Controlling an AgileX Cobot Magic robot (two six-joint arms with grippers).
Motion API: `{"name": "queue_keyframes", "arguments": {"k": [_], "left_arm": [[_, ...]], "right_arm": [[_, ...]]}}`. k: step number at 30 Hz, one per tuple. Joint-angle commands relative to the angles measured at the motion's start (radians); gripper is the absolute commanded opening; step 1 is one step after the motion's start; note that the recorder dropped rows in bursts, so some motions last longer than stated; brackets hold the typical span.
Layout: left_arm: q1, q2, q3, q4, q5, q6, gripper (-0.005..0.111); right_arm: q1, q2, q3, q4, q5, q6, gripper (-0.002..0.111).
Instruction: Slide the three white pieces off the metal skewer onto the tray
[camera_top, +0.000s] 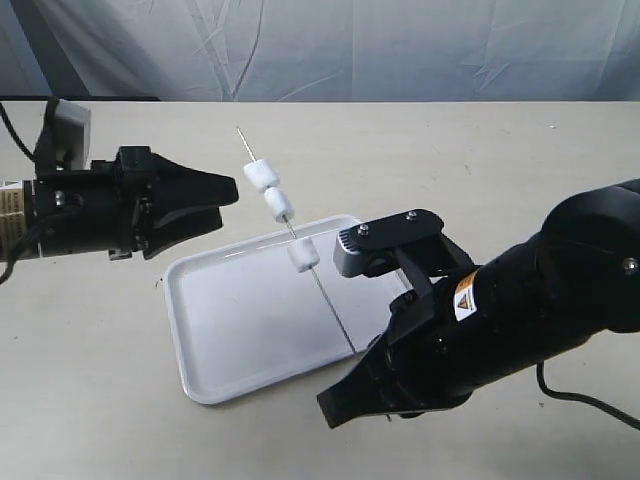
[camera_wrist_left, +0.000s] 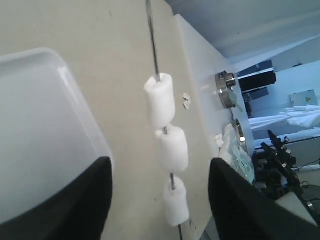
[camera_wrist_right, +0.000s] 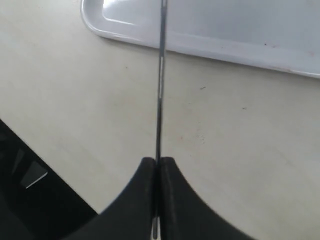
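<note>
The metal skewer (camera_top: 330, 305) slants up over the white tray (camera_top: 230, 340), with its lower end pinched in my shut right gripper (camera_top: 362, 352). The three white pieces (camera_top: 279, 205) are threaded on its upper half: two close together beyond the tray's far rim, and one lower (camera_top: 302, 257) above that rim. My left gripper (camera_top: 228, 200) is open just left of the top pieces, not touching them. In the left wrist view the pieces (camera_wrist_left: 172, 148) on the skewer (camera_wrist_left: 153, 45) show between the spread fingers (camera_wrist_left: 85, 200), with the tray (camera_wrist_left: 40, 125) to one side. The right wrist view shows the gripper (camera_wrist_right: 158, 162) shut on the skewer (camera_wrist_right: 159, 100), which runs toward the tray (camera_wrist_right: 225, 35).
The beige table (camera_top: 480, 160) ends at a grey cloth backdrop (camera_top: 350, 50). Small white crumbs (camera_wrist_left: 186, 101) lie near the table's edge, where metal fittings (camera_wrist_left: 226, 90) are mounted. The bulky right arm (camera_top: 540, 300) hangs over the front right of the table.
</note>
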Motion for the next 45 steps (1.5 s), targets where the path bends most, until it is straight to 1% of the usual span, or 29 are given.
{"name": "queue_keyframes", "arguments": {"k": [1, 3, 7, 12, 18, 28, 31, 38, 42, 45], "left_arm": [[-0.083, 0.014, -0.005, -0.185, 0.024, 0.100, 0.055], [-0.099, 0.019, -0.007, -0.217, 0.037, 0.128, 0.055], [-0.107, 0.039, -0.025, -0.219, 0.035, 0.130, 0.055], [-0.107, 0.066, -0.031, -0.223, 0.016, 0.130, 0.055], [-0.107, 0.070, -0.031, -0.201, 0.012, 0.130, 0.055], [-0.107, 0.070, -0.031, -0.210, -0.051, 0.161, 0.055], [-0.089, 0.070, -0.031, -0.188, -0.062, 0.161, 0.055], [-0.010, 0.070, -0.031, -0.122, -0.137, 0.136, 0.055], [-0.006, 0.070, -0.031, -0.106, -0.133, 0.129, 0.055], [-0.008, 0.070, -0.031, -0.127, -0.133, 0.132, 0.055]], "right_arm": [[-0.003, -0.019, 0.007, 0.004, 0.016, -0.011, -0.001], [-0.002, -0.019, 0.007, 0.013, 0.017, -0.015, -0.001], [0.021, -0.019, 0.007, 0.038, 0.013, -0.033, -0.001], [0.044, -0.019, 0.007, 0.038, 0.004, -0.033, -0.001], [0.044, -0.019, 0.007, 0.038, -0.008, -0.033, -0.001], [0.044, -0.019, 0.007, 0.036, -0.033, 0.005, -0.001], [0.044, -0.019, 0.007, 0.036, -0.041, 0.019, -0.001], [0.044, -0.019, 0.007, 0.036, -0.064, 0.032, -0.001], [0.044, -0.019, 0.007, 0.036, -0.064, 0.039, -0.001], [0.044, -0.019, 0.007, 0.044, -0.064, 0.044, -0.001]]}}
